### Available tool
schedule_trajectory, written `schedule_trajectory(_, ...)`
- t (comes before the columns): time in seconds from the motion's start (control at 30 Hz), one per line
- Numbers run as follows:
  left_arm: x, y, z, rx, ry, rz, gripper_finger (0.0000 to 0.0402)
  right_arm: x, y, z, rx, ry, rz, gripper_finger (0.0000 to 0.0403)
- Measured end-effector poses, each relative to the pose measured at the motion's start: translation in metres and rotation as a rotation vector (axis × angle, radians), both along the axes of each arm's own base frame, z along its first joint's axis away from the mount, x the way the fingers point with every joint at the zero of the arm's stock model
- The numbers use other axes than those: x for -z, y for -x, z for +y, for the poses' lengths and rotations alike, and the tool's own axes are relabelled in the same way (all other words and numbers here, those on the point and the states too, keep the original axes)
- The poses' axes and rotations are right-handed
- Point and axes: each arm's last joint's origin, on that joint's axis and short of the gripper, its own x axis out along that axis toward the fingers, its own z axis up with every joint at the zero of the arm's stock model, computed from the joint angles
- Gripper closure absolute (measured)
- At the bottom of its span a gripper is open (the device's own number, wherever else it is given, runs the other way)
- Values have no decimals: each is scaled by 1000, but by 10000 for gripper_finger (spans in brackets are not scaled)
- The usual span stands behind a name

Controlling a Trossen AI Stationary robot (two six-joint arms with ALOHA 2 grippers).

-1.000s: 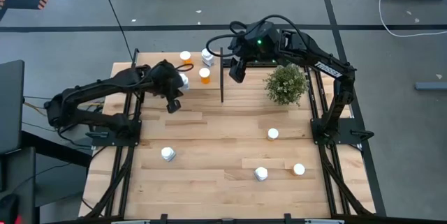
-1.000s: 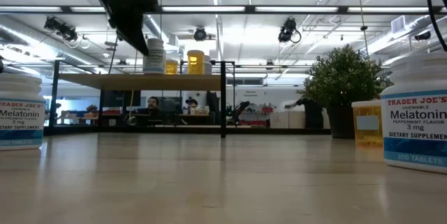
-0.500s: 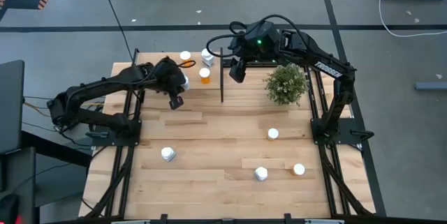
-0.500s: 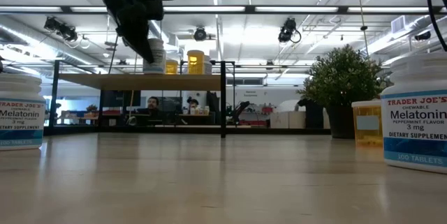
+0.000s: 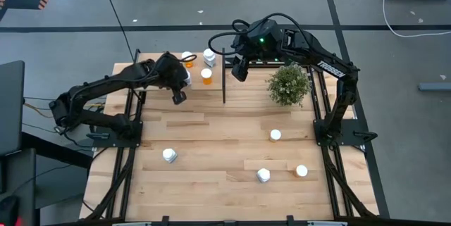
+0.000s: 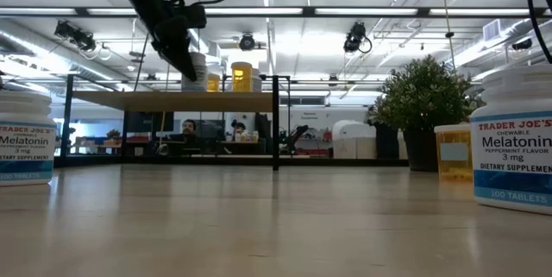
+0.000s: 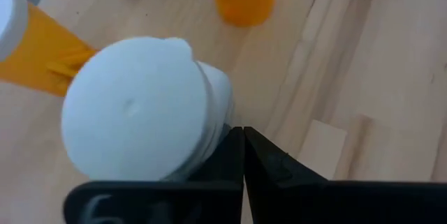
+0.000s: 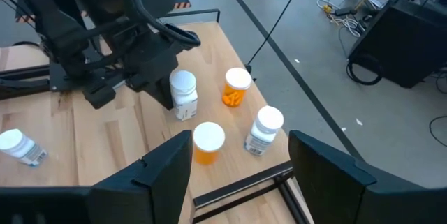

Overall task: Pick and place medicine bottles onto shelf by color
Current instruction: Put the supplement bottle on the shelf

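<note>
On the shelf [image 5: 158, 64] in the upper left of the high view stand four medicine bottles: a white bottle [image 5: 185, 79] by the left gripper [image 5: 179, 96], an orange bottle [image 5: 206, 76] just right of it, another orange one [image 5: 187, 58] and a white one [image 5: 209, 58] nearer the top edge. The left gripper's fingers are pressed together, holding nothing, with the white bottle touching or just beside them, its cap [image 7: 133, 109] left of centre in the left wrist view. The right gripper [image 5: 240, 70] hangs right of the black divider [image 5: 224, 78], jaws apart and empty. Lower in the frame, four more bottles [image 5: 170, 155] lie scattered on the tabletop [image 5: 211, 184], beside a plant [image 5: 289, 85]
</note>
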Motion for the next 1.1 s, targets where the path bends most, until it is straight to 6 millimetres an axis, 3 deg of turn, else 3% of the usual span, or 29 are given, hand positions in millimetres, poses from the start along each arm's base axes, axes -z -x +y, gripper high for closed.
schedule_trajectory(0.33,-3,-3,2,-14,-12,-44,388,0,0,0,0,-1,0,159)
schedule_trajectory(0.53,-12,1,-9,-115,107,-47,370,0,1,-2,71,7,-2,159)
schedule_trajectory(0.83,-41,11,-50,-261,373,78,335,6,7,-5,257,-51,16,159)
schedule_trajectory(1.0,-55,9,-78,-232,448,95,281,21,21,-10,376,-134,164,159)
schedule_trajectory(1.1,-56,7,-97,-160,477,127,238,26,26,-9,358,-175,232,159)
